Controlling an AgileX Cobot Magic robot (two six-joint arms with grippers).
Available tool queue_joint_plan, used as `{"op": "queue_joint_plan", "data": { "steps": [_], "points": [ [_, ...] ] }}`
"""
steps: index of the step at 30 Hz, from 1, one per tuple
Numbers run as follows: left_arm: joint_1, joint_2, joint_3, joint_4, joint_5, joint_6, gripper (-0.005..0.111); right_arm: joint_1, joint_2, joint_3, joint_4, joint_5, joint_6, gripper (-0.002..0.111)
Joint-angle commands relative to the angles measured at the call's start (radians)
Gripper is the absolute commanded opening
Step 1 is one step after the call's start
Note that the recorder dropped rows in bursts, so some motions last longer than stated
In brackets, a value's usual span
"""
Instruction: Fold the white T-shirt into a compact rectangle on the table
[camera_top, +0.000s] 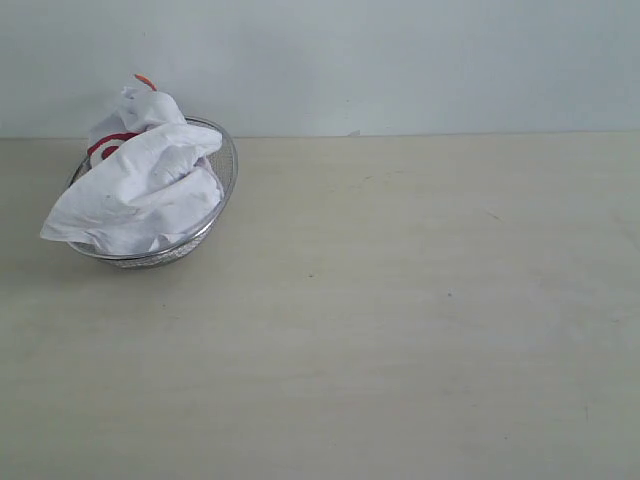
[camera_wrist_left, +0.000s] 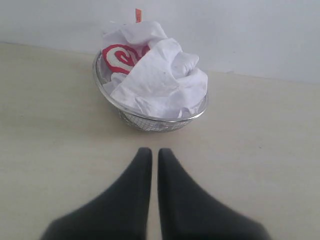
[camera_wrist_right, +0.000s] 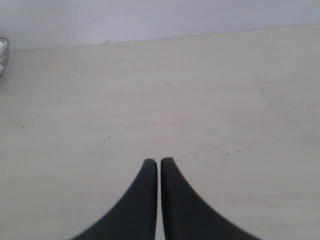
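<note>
Black tapered jaws, both pairs narrow and empty; crumpled white T-shirt (camera_top: 135, 195) in round wire-mesh bowl (camera_top: 229, 170)

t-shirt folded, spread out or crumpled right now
Crumpled, not folded: the white T-shirt sits bunched in the wire-mesh bowl, spilling over its rim, none of it laid flat on the table.

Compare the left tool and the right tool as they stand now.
The left tool points straight at the wire-mesh bowl holding the crumpled white T-shirt; the right tool points at the table. The left tool's view shows the whole bowl; the right tool's catches only its rim. Both are shut and empty.
</note>
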Motion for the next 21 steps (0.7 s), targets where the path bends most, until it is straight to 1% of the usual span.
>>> {"op": "queue_joint_plan", "data": {
  "steps": [1, 3, 5, 6, 9, 12, 13, 16, 18, 19, 21],
  "points": [
    [-0.006, -0.002, -0.001, 0.000, 0.000, -0.001, 0.004, -0.005, -0.005, -0.001, -0.002, -0.012, 0.001, 0.000],
    [-0.006, -0.002, -0.001, -0.020, -0.003, -0.001, 0.004, -0.005, -0.005, -0.001, -0.002, -0.012, 0.001, 0.000],
    [-0.006, -0.002, -0.049, -0.028, -0.003, -0.001, 0.004, -0.005, -0.005, -0.001, -0.002, -0.012, 0.001, 0.000],
    [-0.006, -0.002, -0.113, -0.028, -0.003, -0.001, 0.004, -0.005, -0.005, -0.001, -0.002, -0.012, 0.001, 0.000],
    [-0.006, -0.002, -0.244, -0.063, -0.001, -0.009, 0.004, -0.005, -0.005, -0.001, -0.002, -0.012, 0.001, 0.000],
    [-0.006, -0.002, -0.314, -0.111, -0.010, -0.017, 0.004, -0.005, -0.005, -0.001, -0.002, -0.012, 0.001, 0.000],
    [-0.006, -0.002, -0.320, -0.111, -0.017, -0.017, 0.004, -0.005, -0.005, -0.001, -0.002, -0.012, 0.001, 0.000],
    [-0.006, -0.002, -0.322, -0.120, -0.139, -0.017, 0.004, -0.005, -0.005, -0.001, -0.002, -0.012, 0.001, 0.000],
    [-0.006, -0.002, -0.322, -0.191, -0.167, -0.017, 0.004, -0.005, -0.005, -0.001, -0.002, -0.012, 0.001, 0.000],
    [-0.006, -0.002, -0.322, -0.251, -0.171, -0.017, 0.004, -0.005, -0.005, -0.001, -0.002, -0.012, 0.001, 0.000],
    [-0.006, -0.002, -0.322, -0.319, -0.171, -0.017, 0.004, -0.005, -0.005, -0.001, -0.002, -0.012, 0.001, 0.000]
  ]
}}
